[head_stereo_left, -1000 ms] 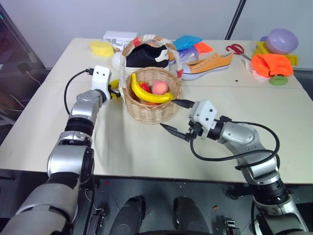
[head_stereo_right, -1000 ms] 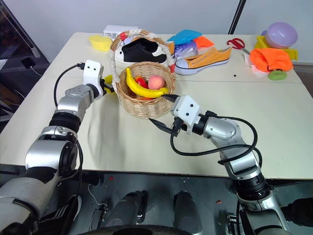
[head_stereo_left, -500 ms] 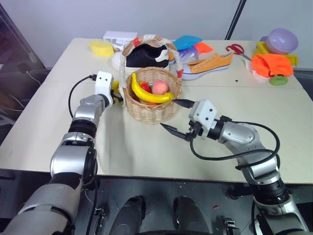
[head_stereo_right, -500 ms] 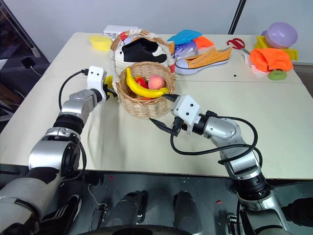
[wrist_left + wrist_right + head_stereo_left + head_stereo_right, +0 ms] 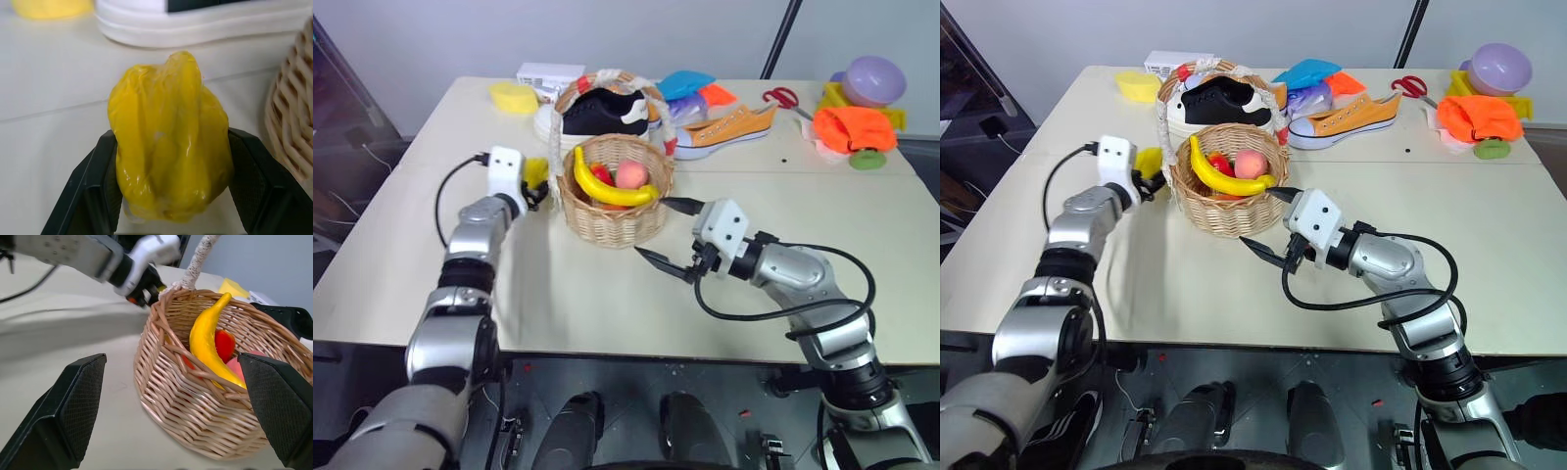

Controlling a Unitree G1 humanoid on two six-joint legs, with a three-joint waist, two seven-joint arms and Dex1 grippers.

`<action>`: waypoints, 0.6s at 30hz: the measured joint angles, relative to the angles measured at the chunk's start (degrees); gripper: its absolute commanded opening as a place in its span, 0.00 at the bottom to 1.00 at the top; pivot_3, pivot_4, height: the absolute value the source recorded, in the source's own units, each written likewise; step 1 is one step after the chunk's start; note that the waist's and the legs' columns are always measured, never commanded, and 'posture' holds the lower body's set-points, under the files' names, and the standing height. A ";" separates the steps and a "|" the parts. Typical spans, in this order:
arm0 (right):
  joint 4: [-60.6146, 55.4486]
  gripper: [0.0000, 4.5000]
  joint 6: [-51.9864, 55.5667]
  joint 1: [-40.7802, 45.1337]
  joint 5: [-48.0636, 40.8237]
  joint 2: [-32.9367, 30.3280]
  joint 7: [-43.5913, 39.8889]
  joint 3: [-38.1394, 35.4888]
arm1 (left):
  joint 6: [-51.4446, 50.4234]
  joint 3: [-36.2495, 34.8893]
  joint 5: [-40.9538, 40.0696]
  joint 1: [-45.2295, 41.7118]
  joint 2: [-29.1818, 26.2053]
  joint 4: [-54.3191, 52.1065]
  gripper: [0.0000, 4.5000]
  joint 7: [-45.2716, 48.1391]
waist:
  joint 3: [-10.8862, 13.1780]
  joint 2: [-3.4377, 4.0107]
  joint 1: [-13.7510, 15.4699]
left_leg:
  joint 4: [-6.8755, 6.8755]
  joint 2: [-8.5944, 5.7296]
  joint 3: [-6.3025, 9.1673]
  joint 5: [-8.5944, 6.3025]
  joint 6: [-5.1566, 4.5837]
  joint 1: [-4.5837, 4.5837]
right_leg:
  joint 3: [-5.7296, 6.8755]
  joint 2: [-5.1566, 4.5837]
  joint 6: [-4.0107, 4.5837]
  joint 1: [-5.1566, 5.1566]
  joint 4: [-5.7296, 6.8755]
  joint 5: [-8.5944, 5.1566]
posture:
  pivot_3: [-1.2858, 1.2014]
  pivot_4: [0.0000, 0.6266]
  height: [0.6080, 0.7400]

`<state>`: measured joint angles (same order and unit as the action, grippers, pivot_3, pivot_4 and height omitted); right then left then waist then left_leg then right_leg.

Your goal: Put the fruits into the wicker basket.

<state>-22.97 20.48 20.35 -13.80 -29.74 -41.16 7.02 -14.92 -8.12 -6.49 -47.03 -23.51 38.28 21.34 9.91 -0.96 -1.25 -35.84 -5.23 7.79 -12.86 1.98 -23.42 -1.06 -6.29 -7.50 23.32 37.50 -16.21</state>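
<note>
The round wicker basket (image 5: 612, 213) stands mid-table, its white-and-red wrapped handle (image 5: 607, 77) arching behind. Inside lie a yellow banana (image 5: 605, 187), a pink peach (image 5: 628, 174) and a red piece (image 5: 599, 173). Just left of the basket, my left gripper (image 5: 532, 183) is shut on the ridged yellow starfruit (image 5: 168, 142), its black fingers (image 5: 93, 186) pressing both sides. The starfruit (image 5: 1148, 160) is held a little off the table beside the basket wall. My right gripper (image 5: 656, 228) stands open at the basket's front right, holding nothing.
A black-and-white shoe (image 5: 602, 110) sits behind the basket under the handle, an orange shoe (image 5: 729, 127) to its right. Far back lie a yellow sponge (image 5: 514, 96) and white box (image 5: 551, 73). Scissors (image 5: 785, 98), orange cloth (image 5: 857, 127) and purple bowl (image 5: 876, 78) fill the back right.
My left gripper has closed on the starfruit and drawn it slightly left, away from the basket. The right arm has stayed still.
</note>
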 measured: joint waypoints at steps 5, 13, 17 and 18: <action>-1.70 1.00 2.56 -1.96 -4.98 -0.86 0.29 -6.21 | -11.87 -4.65 -9.84 15.89 -6.06 -31.14 0.58 7.09 | -0.02 0.02 0.30 | -0.01 0.01 -0.03 -0.02 -0.02 0.00 | -0.13 -0.01 0.01 -0.02 -0.04 0.00 | 0.52 0.24 1.00; -0.03 1.00 2.20 -2.31 -5.41 -3.09 -0.17 -8.02 | -28.51 -17.43 -38.95 33.81 -12.98 -60.08 0.58 20.22 | -0.03 0.08 0.77 | -0.09 0.06 -0.03 -0.06 -0.07 0.09 | -0.07 0.00 0.12 -0.22 -0.04 0.04 | 0.52 0.24 1.00; 0.99 1.00 1.44 -1.45 -4.97 -3.04 -0.29 -7.59 | -27.84 -10.98 -39.17 27.70 -6.61 -61.49 0.58 16.16 | -0.04 0.07 1.57 | -0.30 0.00 0.01 -0.08 -0.11 0.12 | -0.02 0.02 0.06 -0.48 -0.24 0.13 | 0.52 0.24 1.00; 1.09 1.00 1.44 -1.38 -4.96 -2.97 -0.23 -7.52 | -26.83 -7.40 -37.42 25.56 -4.49 -61.11 0.58 14.54 | -0.04 0.07 1.78 | -0.30 -0.02 0.00 -0.08 -0.11 0.12 | -0.03 0.02 0.01 -0.49 -0.29 0.21 | 0.52 0.24 1.00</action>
<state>-21.88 21.92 18.97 -18.76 -32.70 -41.39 -0.50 -41.75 -15.52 -43.91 -21.47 -28.00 -22.83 35.88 9.87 -0.89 0.52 -36.14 -5.25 7.80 -12.95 1.87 -23.30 -1.08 -6.27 -7.49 22.82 37.21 -16.01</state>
